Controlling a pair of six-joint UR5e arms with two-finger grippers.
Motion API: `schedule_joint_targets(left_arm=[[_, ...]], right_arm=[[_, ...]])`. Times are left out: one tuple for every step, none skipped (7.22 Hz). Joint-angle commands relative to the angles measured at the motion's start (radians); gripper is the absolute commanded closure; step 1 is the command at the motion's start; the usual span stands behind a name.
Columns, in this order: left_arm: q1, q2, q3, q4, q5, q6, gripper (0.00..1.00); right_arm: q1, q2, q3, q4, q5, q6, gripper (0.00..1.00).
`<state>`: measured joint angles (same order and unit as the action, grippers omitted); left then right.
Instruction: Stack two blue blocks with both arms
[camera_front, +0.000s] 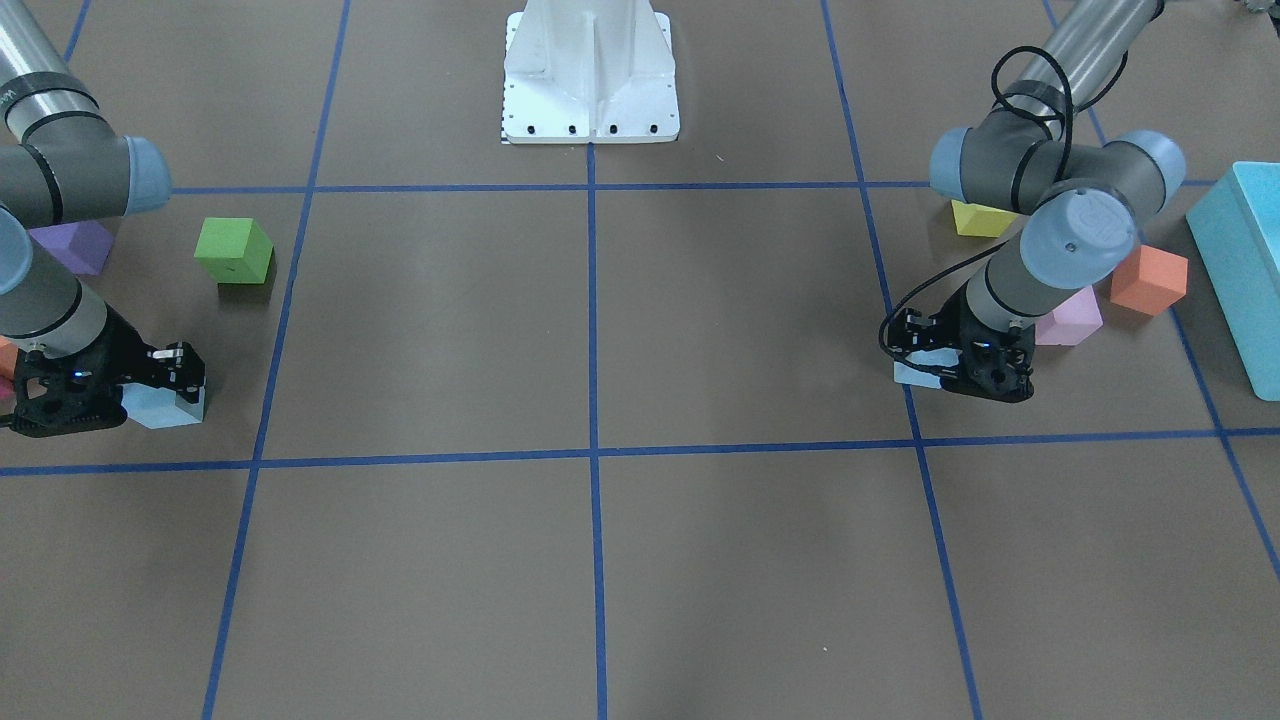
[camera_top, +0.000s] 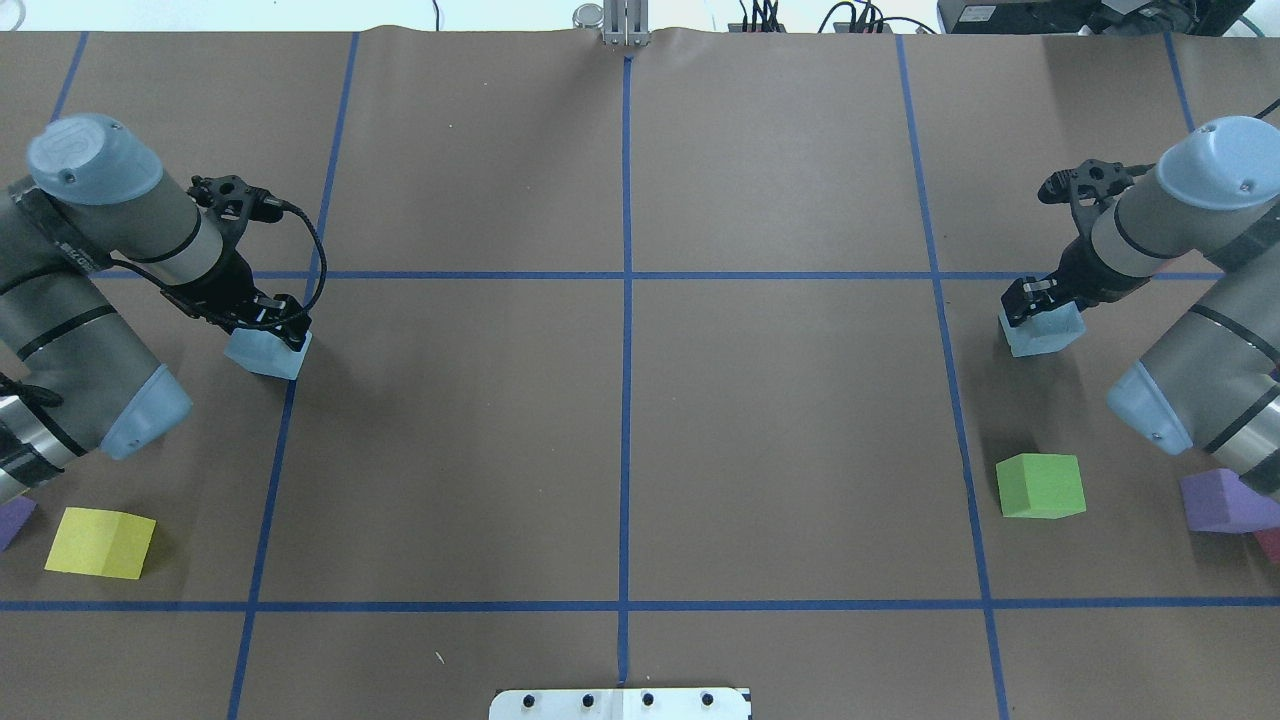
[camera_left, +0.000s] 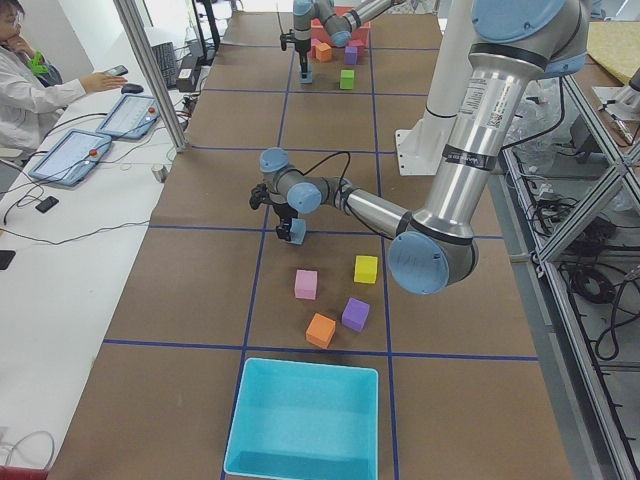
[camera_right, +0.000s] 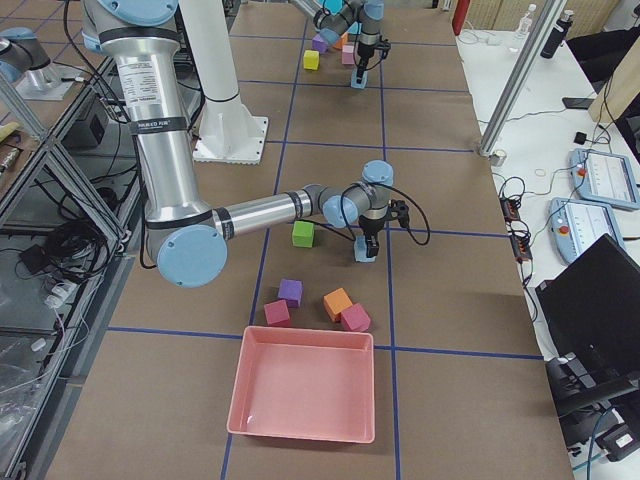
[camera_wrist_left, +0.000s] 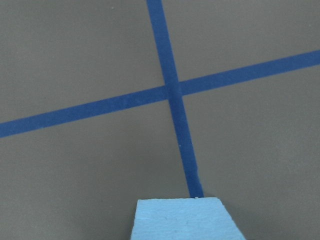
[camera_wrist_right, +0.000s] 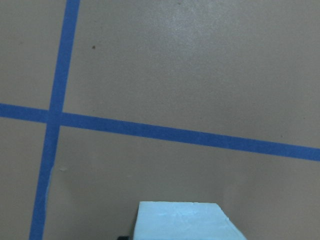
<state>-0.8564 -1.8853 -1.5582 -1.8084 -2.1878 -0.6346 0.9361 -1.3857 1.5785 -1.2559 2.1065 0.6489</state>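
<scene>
Left gripper (camera_front: 930, 358) is seemingly closing on first blue block (camera_front: 912, 374), front view's right; right gripper (camera_front: 165, 385) closing on second blue block (camera_front: 165, 410), lower left | overhead: blocks sitting well apart at opposite edges | grasps under way, stacking remaining.
</scene>
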Motion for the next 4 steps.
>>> schedule_joint_targets(left_arm=[[0.002, 0.0, -0.002, 0.001, 0.0, -0.008, 0.43], [0.0, -0.001, -0.003, 0.001, 0.0, -0.014, 0.45], [0.0, -0.011, -0.019, 0.009, -0.004, -0.017, 0.45], [0.0, -0.017, -0.029, 0.014, -0.007, -0.037, 0.44]], right_arm=[[-0.031, 0.02, 0.0, -0.002, -0.038, 0.0, 0.42], [-0.031, 0.028, 0.002, -0.003, -0.039, 0.0, 0.45], [-0.031, 0.039, 0.012, -0.013, -0.03, -0.002, 0.43], [-0.031, 0.052, 0.017, -0.022, -0.028, 0.0, 0.43]])
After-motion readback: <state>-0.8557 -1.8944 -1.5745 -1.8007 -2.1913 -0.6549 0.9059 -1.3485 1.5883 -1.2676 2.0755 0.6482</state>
